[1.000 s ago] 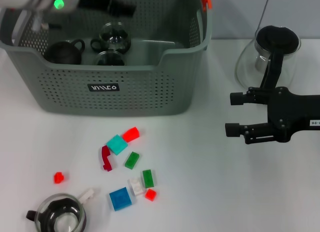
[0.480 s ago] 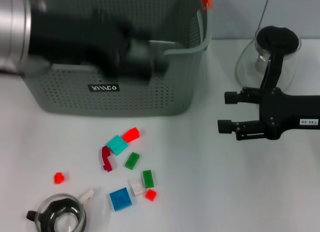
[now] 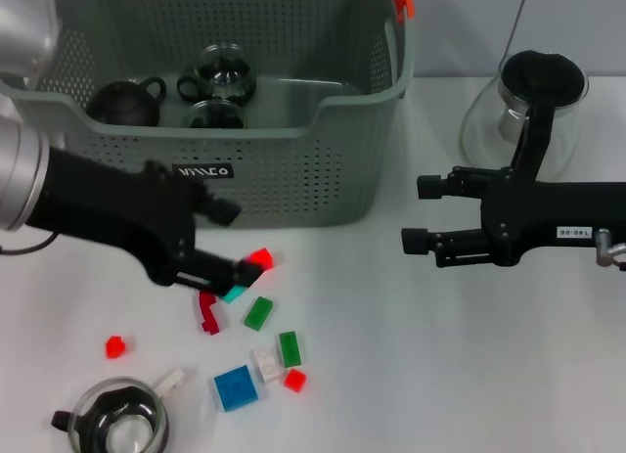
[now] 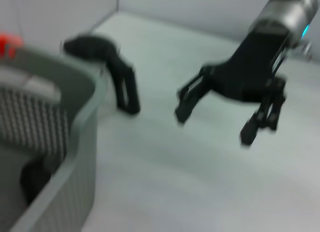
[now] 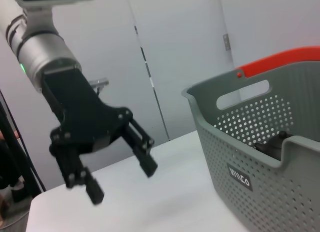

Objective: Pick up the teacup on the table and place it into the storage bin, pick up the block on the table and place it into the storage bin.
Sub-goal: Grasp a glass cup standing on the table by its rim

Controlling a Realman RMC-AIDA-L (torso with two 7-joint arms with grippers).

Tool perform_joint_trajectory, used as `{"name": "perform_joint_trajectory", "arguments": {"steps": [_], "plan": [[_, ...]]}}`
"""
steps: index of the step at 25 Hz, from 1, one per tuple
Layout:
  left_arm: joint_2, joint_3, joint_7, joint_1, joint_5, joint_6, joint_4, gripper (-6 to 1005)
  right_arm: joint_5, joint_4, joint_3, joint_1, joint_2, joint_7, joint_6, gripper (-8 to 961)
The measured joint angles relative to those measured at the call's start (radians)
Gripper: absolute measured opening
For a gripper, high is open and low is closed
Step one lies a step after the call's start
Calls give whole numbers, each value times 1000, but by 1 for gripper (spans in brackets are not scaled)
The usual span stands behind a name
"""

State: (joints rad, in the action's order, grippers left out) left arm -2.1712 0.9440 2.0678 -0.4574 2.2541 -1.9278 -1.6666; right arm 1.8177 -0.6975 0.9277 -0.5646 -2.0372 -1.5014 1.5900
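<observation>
Lying flat among scattered blocks before the storage bin (image 3: 245, 169), a red block (image 3: 259, 258) is not yet reached by the left gripper (image 3: 233, 240), open and empty; its long axis cannot be told.

The right gripper (image 3: 421, 214) is held open, empty.

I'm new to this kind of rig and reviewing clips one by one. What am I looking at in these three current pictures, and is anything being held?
This is a robot with two arms, each ending in black jaws. The big picture looks down from its head; the other two come from cameras on its wrists, each catching the opposite arm.

On the white table stands a grey-green storage bin already holding dark and glass teacups. In front of it lie scattered small blocks, with a glass teacup near the table's front edge and a glass pot far right.

The left gripper is high over the blocks, jaws open. The right gripper hovers open over bare table. Neither holds anything.
</observation>
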Motion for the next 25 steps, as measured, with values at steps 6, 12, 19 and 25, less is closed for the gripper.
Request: {"name": "perform_joint_trajectory", "arguments": {"steps": [6, 12, 19, 25], "plan": [[-4, 89, 9, 23, 156, -11, -11, 777, 0, 34, 3, -20, 0, 12, -24, 915], [-6, 220, -21, 50, 292, -30, -20, 871, 0, 38, 3, -29, -4, 12, -52, 915], [-7, 214, -128, 54, 350, -33, -7, 868, 0, 38, 5, -34, -8, 16, -62, 915], [-7, 143, -234, 62, 400, -14, 24, 865, 0, 38, 5, -38, -19, 21, -64, 917]]}}
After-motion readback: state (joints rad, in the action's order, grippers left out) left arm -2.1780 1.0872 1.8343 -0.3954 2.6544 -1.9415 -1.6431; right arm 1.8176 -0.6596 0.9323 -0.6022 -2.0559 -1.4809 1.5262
